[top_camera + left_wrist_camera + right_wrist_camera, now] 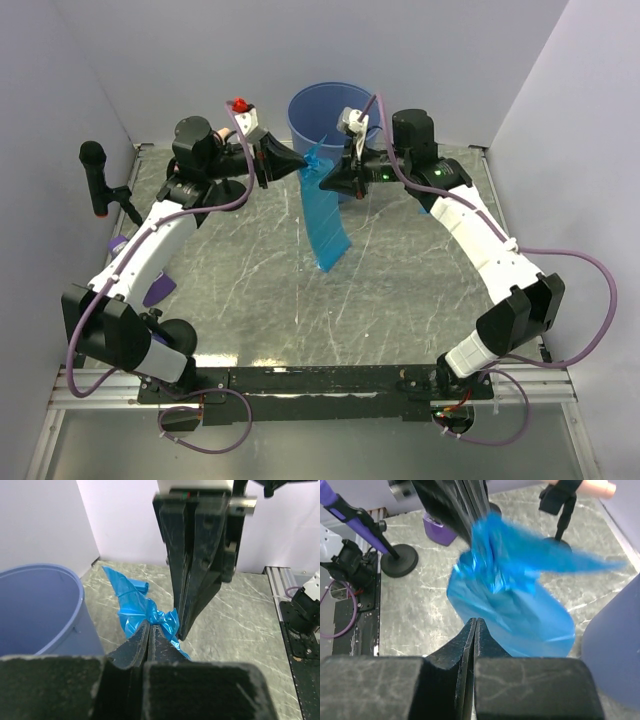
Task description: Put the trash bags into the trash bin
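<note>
Glossy crumpled bag (327, 228) pinched in left claw (302, 166), blurred from right wrist. Pressed together against its knot, right claw (322, 183); hold unclear.

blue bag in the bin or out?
Out. The trash bag hangs in front of the trash bin, its bunched top pinched by the left gripper, the right gripper beside it, both shut.

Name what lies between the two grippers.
The bunched top of the trash bag, pinched by left gripper; clearest in left wrist view.

Black stand (95, 175) and perhaps a purple cup (439, 530) on marbled table (400, 290)
</note>
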`<state>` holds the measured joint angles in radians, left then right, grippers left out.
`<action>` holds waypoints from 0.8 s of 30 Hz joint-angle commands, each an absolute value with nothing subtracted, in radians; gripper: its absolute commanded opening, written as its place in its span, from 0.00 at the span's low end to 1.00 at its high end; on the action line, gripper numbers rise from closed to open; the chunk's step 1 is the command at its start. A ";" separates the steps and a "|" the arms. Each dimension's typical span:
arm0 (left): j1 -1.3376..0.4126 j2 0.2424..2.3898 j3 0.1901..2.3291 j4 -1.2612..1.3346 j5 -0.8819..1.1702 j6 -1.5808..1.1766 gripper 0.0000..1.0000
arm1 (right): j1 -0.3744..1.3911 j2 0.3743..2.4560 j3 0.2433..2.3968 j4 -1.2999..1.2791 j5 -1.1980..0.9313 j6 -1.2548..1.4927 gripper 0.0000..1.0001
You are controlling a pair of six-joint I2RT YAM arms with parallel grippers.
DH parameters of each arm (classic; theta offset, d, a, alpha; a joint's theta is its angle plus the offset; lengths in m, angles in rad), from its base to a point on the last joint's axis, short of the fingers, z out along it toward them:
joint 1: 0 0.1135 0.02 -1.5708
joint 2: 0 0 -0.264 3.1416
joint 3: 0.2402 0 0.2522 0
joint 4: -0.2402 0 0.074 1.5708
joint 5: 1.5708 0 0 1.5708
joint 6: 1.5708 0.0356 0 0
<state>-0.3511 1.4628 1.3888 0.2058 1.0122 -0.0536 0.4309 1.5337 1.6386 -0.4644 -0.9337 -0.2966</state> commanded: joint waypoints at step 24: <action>-0.362 1.425 1.411 0.146 1.055 0.063 0.00 | 0.456 1.605 1.819 -0.322 -0.966 -0.153 0.31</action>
